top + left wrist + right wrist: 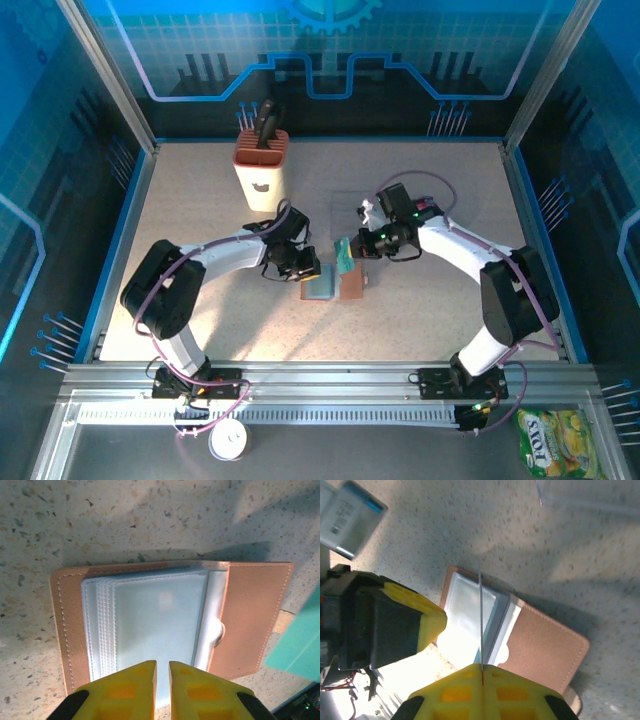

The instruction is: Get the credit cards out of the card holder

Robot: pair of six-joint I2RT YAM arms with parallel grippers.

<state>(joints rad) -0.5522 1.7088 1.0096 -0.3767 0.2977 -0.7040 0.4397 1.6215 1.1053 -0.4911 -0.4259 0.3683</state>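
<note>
on the table (200, 200), the card holder (250, 615) lies open near the middle. the left gripper (161, 666) sits over its far edge, jaws almost together; i cannot tell if they pinch a sleeve. the right gripper (482, 669) clamps a teal card (481, 610) edge-on above the pockets, seemingly clear of them. if the card catches on a sleeve while the holder is loosely pinned, the holder could drag along or fold shut, and the thin card could slip.

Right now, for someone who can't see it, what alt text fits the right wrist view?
The right fingers pinch a thin card, seen edge-on, over an open brown card holder on a speckled table.
</note>
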